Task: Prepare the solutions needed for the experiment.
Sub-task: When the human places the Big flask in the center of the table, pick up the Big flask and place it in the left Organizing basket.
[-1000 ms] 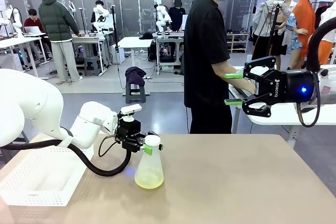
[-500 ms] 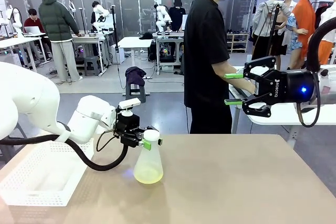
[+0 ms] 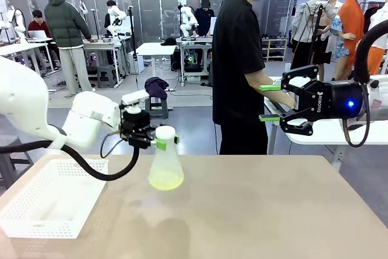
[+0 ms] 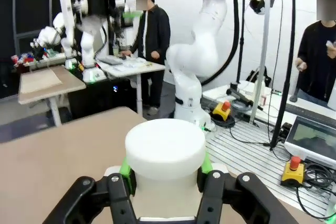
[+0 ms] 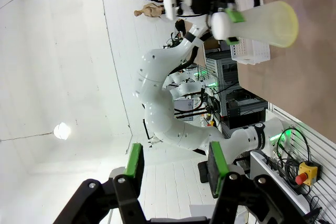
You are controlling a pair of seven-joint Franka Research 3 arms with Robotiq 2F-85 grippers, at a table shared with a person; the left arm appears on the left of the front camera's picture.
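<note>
Since a second ago, the frosted conical flask (image 3: pixel 165 162) has been lifted off the table (image 3: pixel 273 210) and carried toward 11 o'clock, away from the robot's side, by the left gripper (image 3: pixel 159 143), which is clamped on the flask's neck just under the white cap (image 4: pixel 165 148). The solutions (image 3: pixel 166 181) are seen as a yellow-green pool in the flask's base, now held above the tabletop near the white basket (image 3: pixel 42 204) at 9 o'clock. The right gripper (image 3: pixel 269 102) is held raised at 3 o'clock, jaws apart and empty. A slip could be caused by the smooth tapered neck; spillage could be caused by tilting if the cap is loose.
</note>
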